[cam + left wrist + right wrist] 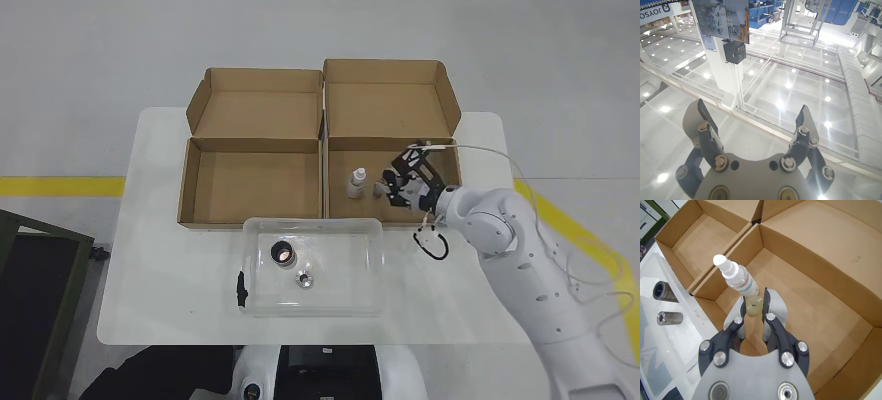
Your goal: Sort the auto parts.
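Observation:
My right gripper [754,296] is shut on a small pale yellow bushing [753,307] with a centre hole. It hangs above the right cardboard box [810,306], right beside an upright clear spray bottle [738,279] with a white nozzle. From above, the right gripper [387,188] is over the right box [345,160], next to the bottle [357,181]. Two metal sleeves [284,253] [304,280] lie in the clear plastic tray [365,290]. My left gripper [752,103] is open and holds nothing; it points up at a ceiling.
The left cardboard box [250,185] stands open beside the right one, and both lids are folded back. The tray sits in front of the boxes on the white table [160,250]. A black clip [240,290] sits on the tray's left rim.

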Available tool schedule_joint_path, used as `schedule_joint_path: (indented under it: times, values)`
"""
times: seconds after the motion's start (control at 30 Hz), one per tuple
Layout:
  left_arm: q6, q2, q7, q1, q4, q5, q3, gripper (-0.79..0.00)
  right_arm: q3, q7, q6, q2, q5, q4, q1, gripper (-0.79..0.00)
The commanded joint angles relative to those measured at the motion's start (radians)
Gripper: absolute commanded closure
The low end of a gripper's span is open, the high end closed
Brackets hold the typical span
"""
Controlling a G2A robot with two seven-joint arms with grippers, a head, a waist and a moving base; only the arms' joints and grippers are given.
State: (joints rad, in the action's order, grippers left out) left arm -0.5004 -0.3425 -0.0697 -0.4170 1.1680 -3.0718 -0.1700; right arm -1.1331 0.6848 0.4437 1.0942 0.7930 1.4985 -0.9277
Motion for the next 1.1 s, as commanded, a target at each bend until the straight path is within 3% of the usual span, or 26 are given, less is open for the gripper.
schedule_joint_path:
  times: [0.0,0.03,0.07,0.1,0.13,0.17,0.2,0.47,0.87,1.07]
  values:
    - [0.0,0.0,0.0,0.0,0.0,0.0,0.0,-0.785,0.015,0.01,-0.003,0.003,-0.002,-0.018,0.013,-0.074]
    - [0.0,0.0,0.0,0.0,0.0,0.0,0.0,-0.785,0.022,0.011,-0.004,0.005,-0.003,-0.026,0.019,-0.154]
    - [0.0,0.0,0.0,0.0,0.0,0.0,0.0,-0.785,0.028,0.014,-0.006,0.007,-0.003,-0.033,0.024,-0.185]
    - [0.0,0.0,0.0,0.0,0.0,0.0,0.0,-0.785,0.033,0.016,-0.009,0.008,-0.004,-0.039,0.029,-0.379]
    - [0.0,0.0,0.0,0.0,0.0,0.0,0.0,-0.785,0.037,0.015,-0.01,0.009,-0.006,-0.044,0.033,-0.637]
    - [0.0,0.0,0.0,0.0,0.0,0.0,0.0,-0.785,0.04,0.015,-0.01,0.011,-0.007,-0.05,0.036,-0.745]
    - [0.0,0.0,0.0,0.0,0.0,0.0,0.0,-0.785,0.043,0.016,-0.01,0.011,-0.011,-0.055,0.039,-0.785]
    - [0.0,0.0,0.0,0.0,0.0,0.0,0.0,-0.785,0.008,0.05,-0.006,0.001,-0.001,0.013,0.02,-0.785]
    - [0.0,0.0,0.0,0.0,0.0,0.0,0.0,-0.785,-0.121,0.194,-0.028,-0.047,0.139,0.487,-0.209,-0.785]
    - [0.0,0.0,0.0,0.0,0.0,0.0,0.0,-0.785,-0.075,0.242,0.003,-0.054,0.223,0.65,-0.278,-0.785]
